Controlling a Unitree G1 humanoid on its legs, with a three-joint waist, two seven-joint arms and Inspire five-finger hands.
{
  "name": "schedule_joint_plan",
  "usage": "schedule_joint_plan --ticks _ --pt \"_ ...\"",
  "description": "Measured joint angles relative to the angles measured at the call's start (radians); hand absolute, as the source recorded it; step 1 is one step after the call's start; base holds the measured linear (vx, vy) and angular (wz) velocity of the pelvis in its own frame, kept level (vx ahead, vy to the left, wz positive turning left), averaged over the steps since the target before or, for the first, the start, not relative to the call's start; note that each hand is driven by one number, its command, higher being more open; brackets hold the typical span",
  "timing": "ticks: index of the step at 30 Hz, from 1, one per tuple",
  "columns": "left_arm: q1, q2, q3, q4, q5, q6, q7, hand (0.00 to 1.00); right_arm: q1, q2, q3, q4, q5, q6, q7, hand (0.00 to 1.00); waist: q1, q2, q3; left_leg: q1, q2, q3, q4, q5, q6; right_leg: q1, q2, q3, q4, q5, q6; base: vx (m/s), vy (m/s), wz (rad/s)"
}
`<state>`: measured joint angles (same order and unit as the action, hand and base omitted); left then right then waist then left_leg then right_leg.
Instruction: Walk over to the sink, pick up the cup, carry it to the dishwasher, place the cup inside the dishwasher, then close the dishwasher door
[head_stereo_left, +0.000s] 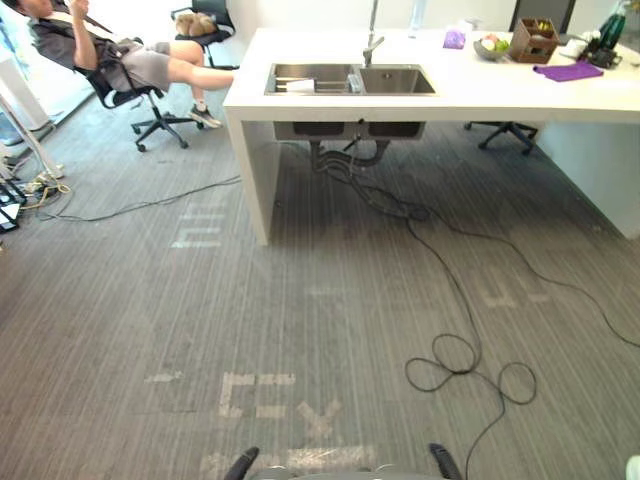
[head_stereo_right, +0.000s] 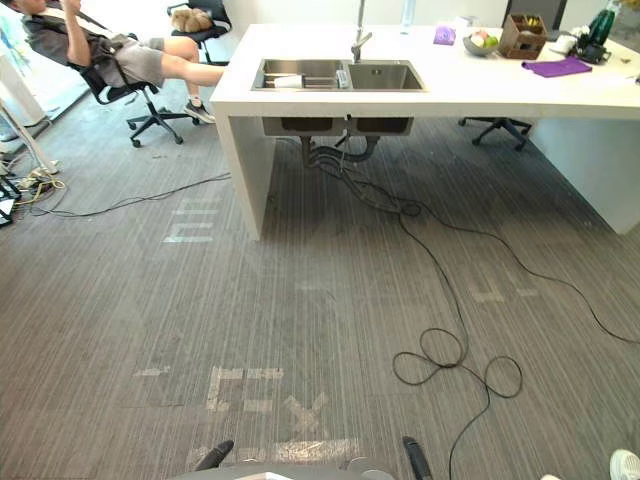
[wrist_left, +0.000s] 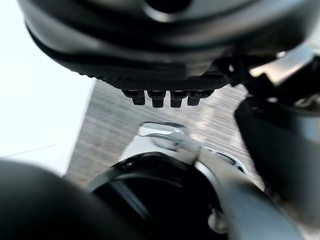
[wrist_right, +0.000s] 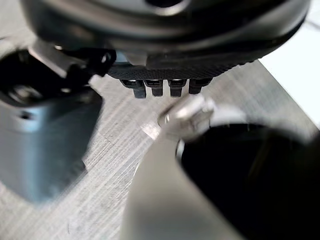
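Observation:
A white cup (head_stereo_left: 300, 86) lies in the left basin of a steel double sink (head_stereo_left: 395, 80) set in a white counter (head_stereo_left: 480, 100), far ahead across the floor. A tap (head_stereo_left: 371, 45) rises behind the basins. My left hand (wrist_left: 150, 55) hangs at my side over the grey carpet, its fingers (wrist_left: 158, 98) relaxed in a row and holding nothing. My right hand (wrist_right: 165, 55) hangs the same way, with its fingers (wrist_right: 157, 88) loose and empty.
A person (head_stereo_left: 120, 55) leans back in an office chair left of the counter, legs stretched toward its corner. On the counter's right stand a fruit bowl (head_stereo_left: 491, 46), a brown box (head_stereo_left: 533, 40) and a purple cloth (head_stereo_left: 567, 71). Another chair (head_stereo_left: 505, 132) stands behind the counter.

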<state>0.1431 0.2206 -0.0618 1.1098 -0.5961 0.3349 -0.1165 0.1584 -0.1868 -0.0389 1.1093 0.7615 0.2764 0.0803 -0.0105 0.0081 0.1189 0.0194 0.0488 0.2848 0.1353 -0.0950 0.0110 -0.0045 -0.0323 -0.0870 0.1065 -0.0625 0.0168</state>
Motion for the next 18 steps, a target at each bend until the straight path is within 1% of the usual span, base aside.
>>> schedule_joint_plan --ticks 1,2,3,5,7,9,11,12,14,16,18 --pt "-0.009 -0.002 0.016 0.0 -0.036 -0.016 0.0 1.0 -0.001 0.003 -0.008 0.002 0.0 -0.009 -0.001 1.0 0.009 0.006 0.015 0.017 -0.002 0.013 -0.026 0.014 -0.001 0.017 -0.005 -0.022 -0.03 0.027 0.0 0.02 0.029 -0.18" --pt "-0.017 -0.003 0.015 0.0 -0.052 -0.026 0.0 1.0 0.0 0.007 -0.017 0.004 0.0 -0.021 -0.001 1.0 0.009 0.007 0.016 0.029 -0.005 0.015 -0.045 0.023 -0.002 0.028 -0.004 -0.023 -0.049 0.038 -0.001 0.05 0.026 -0.13" --pt "-0.044 -0.011 0.008 -0.003 -0.054 -0.036 -0.011 1.0 -0.002 0.007 -0.017 0.004 0.0 -0.043 -0.001 1.0 0.002 0.01 0.022 0.056 -0.011 0.011 -0.077 0.036 -0.006 0.051 -0.004 -0.028 -0.063 0.042 0.001 0.05 0.008 0.05" --pt "-0.065 -0.012 -0.014 -0.007 -0.063 -0.048 -0.028 1.0 -0.005 0.007 -0.017 0.004 -0.002 -0.061 -0.002 1.0 -0.007 0.014 0.026 0.081 -0.015 0.007 -0.105 0.047 -0.012 0.071 -0.004 -0.034 -0.073 0.042 0.001 0.01 -0.005 0.09" --pt "-0.087 -0.009 -0.04 -0.01 -0.071 -0.051 -0.025 1.0 -0.014 0.007 -0.015 -0.01 -0.043 -0.096 -0.008 1.0 -0.014 0.017 0.031 0.099 -0.019 -0.002 -0.14 0.066 -0.016 0.08 -0.003 -0.048 -0.08 0.042 0.001 0.0 -0.028 0.11" --pt "-0.094 -0.006 -0.048 -0.028 -0.071 -0.055 -0.021 1.0 -0.031 0.008 -0.013 -0.047 -0.058 -0.1 -0.023 1.0 -0.015 0.016 0.049 0.104 -0.021 -0.017 -0.154 0.077 -0.016 0.084 -0.004 -0.062 -0.08 0.042 0.001 -0.02 -0.027 0.22" --pt "-0.093 -0.007 -0.055 -0.085 -0.067 -0.058 0.014 1.0 -0.057 0.012 -0.014 -0.117 -0.058 -0.1 -0.047 1.0 -0.015 0.014 0.071 0.105 -0.026 -0.047 -0.161 0.09 -0.016 0.095 -0.011 -0.098 -0.081 0.041 0.002 -0.06 -0.025 0.48" --pt "-0.093 -0.01 -0.056 -0.111 -0.059 -0.068 0.05 1.0 -0.085 0.019 -0.014 -0.145 -0.058 -0.103 -0.052 1.0 -0.009 0.013 0.076 0.103 -0.03 -0.063 -0.167 0.098 -0.016 0.099 -0.015 -0.115 -0.083 0.041 0.002 -0.06 -0.013 0.45" --pt "-0.099 -0.017 -0.059 -0.137 -0.05 -0.079 0.086 1.0 -0.117 0.026 -0.017 -0.166 -0.06 -0.11 -0.055 1.0 -0.008 0.013 0.079 0.103 -0.035 -0.085 -0.168 0.104 -0.015 0.11 -0.02 -0.137 -0.086 0.04 0.003 -0.06 -0.008 0.41" --pt "-0.106 -0.027 -0.07 -0.171 -0.049 -0.1 0.119 1.0 -0.138 0.036 -0.017 -0.195 -0.082 -0.131 -0.051 1.0 -0.004 0.013 0.079 0.103 -0.042 -0.105 -0.172 0.109 -0.017 0.117 -0.027 -0.16 -0.087 0.038 0.007 -0.06 0.003 0.38" --pt "-0.121 -0.05 -0.093 -0.214 -0.007 -0.152 0.156 1.0 -0.147 0.045 -0.017 -0.23 -0.091 -0.151 -0.035 1.0 -0.005 0.012 0.08 0.103 -0.05 -0.122 -0.19 0.122 -0.015 0.12 -0.034 -0.178 -0.087 0.037 0.008 -0.04 0.015 0.25"
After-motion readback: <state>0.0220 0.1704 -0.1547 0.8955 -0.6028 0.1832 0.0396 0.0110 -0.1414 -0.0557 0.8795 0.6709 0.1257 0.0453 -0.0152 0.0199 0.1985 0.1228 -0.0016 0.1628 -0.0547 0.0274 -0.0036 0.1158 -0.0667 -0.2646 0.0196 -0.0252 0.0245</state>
